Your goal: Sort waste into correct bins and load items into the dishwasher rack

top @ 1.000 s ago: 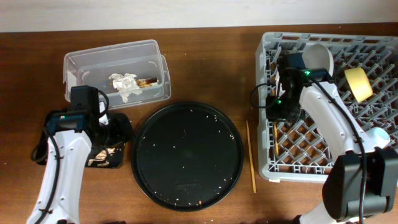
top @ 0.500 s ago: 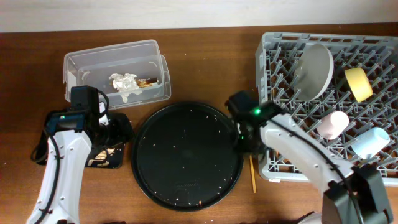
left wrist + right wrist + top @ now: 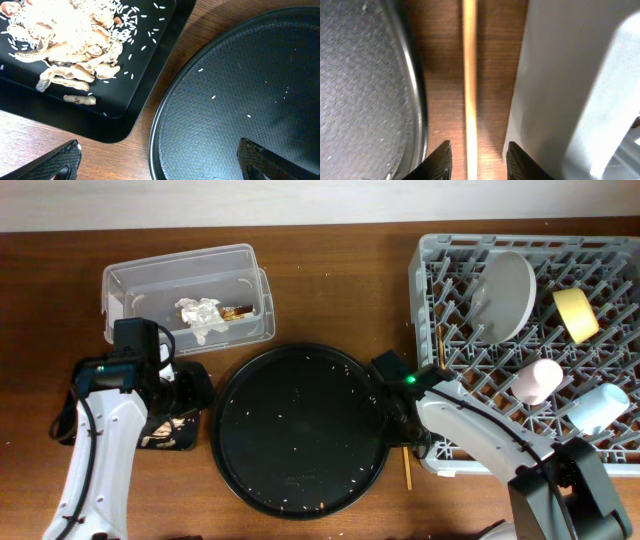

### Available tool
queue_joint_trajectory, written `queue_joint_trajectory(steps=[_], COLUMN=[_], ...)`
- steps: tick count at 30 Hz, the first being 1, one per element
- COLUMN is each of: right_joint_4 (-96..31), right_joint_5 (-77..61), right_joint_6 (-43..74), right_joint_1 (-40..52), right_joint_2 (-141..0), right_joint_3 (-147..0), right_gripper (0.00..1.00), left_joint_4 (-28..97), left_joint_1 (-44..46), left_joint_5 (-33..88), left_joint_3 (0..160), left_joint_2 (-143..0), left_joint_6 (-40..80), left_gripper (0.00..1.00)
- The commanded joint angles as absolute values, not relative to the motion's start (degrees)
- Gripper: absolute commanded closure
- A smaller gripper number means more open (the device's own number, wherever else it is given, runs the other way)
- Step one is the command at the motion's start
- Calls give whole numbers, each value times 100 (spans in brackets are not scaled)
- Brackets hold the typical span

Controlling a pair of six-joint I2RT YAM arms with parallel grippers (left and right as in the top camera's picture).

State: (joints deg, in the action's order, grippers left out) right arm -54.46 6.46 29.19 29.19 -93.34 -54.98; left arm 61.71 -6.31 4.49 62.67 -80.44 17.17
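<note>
Brown wooden table [image 3: 330, 290] under rack [image 3: 421, 290], pale strip [image 3: 250, 200] beyond

One wooden chopstick [image 3: 469, 75] lies flat beside the grey rack [image 3: 560, 75].

grey lattice rack [image 3: 430, 250], yellow bowl [image 3: 576, 314], pink cup [image 3: 540, 378], white-speckled black tray [image 3: 300, 430]

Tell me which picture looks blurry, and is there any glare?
Right wrist view: soft all over, the chopstick and rack wall smeared by closeness. Left wrist view: crisp food scraps, faint sheen on the round tray. Overhead: sharp, evenly lit.
</note>
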Motion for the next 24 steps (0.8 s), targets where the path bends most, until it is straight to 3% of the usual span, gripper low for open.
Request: queue_joint_trajectory(steps=[1,5,24], right_joint_4=[-5266,-5273,-4934], right_joint_5=[1066,1225,814], right_joint_6=[2853,2440,2814], right_joint_1=[2923,2926,3299], right_joint_2=[-9317,-9317,-10173], right_joint_3=[-5470,-5470,-5463], right_gripper=[63,63,62], left_joint_4=[6178,6176,6180], left_joint_1=[-611,-611,-611], left_joint_5=[508,508,510], left_joint_3=[6272,6272,6272], left_joint_2=[-7948,-7948,-7948], left_joint_6=[1728,1730,1728], left_gripper=[1,1,1])
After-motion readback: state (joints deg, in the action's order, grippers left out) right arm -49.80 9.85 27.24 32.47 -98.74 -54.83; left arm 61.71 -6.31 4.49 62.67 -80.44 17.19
